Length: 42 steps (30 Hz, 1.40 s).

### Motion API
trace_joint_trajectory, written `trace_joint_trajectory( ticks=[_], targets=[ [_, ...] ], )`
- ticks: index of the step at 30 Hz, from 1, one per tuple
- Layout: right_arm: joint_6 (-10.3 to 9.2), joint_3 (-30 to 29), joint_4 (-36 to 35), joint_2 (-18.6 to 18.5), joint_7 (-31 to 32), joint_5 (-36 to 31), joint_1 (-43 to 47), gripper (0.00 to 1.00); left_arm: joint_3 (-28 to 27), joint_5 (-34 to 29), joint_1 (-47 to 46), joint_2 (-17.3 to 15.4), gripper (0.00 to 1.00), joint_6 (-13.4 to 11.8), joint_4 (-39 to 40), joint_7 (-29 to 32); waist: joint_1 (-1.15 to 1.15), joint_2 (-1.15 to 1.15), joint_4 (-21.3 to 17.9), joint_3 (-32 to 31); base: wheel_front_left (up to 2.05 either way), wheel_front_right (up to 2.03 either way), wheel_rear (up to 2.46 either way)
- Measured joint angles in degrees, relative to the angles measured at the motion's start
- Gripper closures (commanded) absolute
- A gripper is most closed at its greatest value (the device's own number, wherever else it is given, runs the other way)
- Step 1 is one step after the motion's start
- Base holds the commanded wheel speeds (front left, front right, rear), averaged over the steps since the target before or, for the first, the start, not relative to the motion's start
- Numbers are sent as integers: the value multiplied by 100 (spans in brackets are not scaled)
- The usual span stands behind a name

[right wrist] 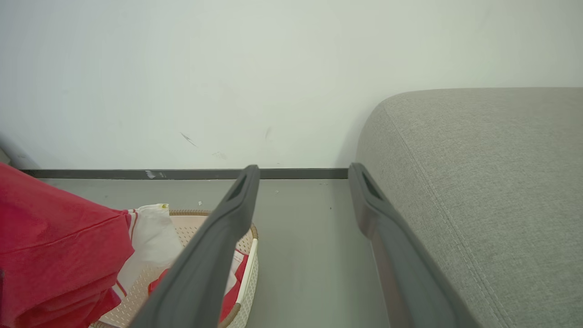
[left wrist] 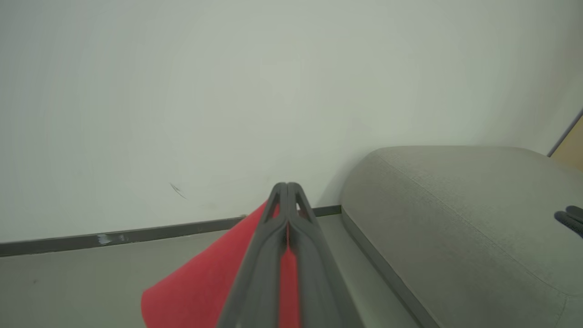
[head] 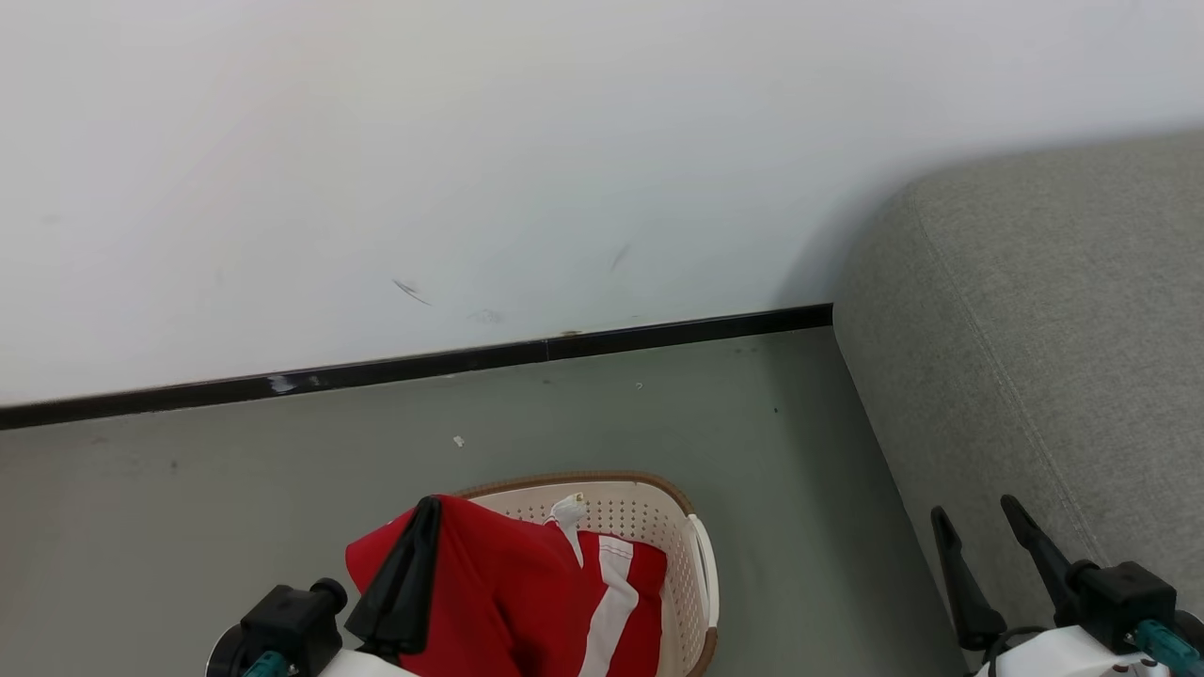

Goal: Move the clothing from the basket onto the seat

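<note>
We find the left gripper (head: 425, 515) clamped shut on a bright red soft sports garment with a broad white stripe (head: 527, 583), raised above the cream perforated plastic laundry basket with a brown rim (head: 698, 555). More red cloth lies inside the basket. The large grey fabric sofa (head: 1035, 329) lies to that gripper's right, across bare floor (head: 800, 451). The right gripper (head: 972, 515), jaws spread and empty, sits just beside the sofa. In our judgement the carry must go down into the basket.

Left end effector (head: 428, 512) tight, right (head: 974, 508) wide.
</note>
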<state>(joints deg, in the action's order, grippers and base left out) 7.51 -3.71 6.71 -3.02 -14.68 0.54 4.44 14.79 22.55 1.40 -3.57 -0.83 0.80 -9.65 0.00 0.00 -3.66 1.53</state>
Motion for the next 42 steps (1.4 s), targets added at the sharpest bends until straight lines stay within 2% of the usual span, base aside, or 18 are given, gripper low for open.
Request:
trace_joint_trajectory(
  ticks=[8, 23, 24, 25, 26, 42],
  targets=[
    [0, -3, -57, 37, 0, 7, -1, 0, 126, -93, -157, -32, 100, 31, -9, 211, 0, 0, -123, 179, 0, 0, 0],
    [0, 80, -120, 62, 0, 45, -153, 0, 21, -168, -510, -174, 100, -7, -348, 501, 0, 0, -415, 651, 0, 0, 0],
    [0, 90, -124, 63, 0, 48, -185, 0, -1, -188, -529, -176, 90, -37, -367, 504, 0, 0, -431, 685, 0, 0, 0],
    [0, 99, -124, 63, 0, 49, -219, 0, -24, -203, -558, -177, 52, -71, -381, 505, 0, 0, -446, 718, 0, 0, 0],
    [0, 108, -126, 63, 0, 49, -254, 0, -40, -207, -587, -182, 0, -102, -399, 512, 0, 0, -461, 751, 0, 0, 0],
    [0, 159, -114, 63, 0, 59, -680, 0, -33, -293, -847, -188, 0, -138, -603, 586, 0, 0, -518, 1115, 0, 0, 0]
  ],
)
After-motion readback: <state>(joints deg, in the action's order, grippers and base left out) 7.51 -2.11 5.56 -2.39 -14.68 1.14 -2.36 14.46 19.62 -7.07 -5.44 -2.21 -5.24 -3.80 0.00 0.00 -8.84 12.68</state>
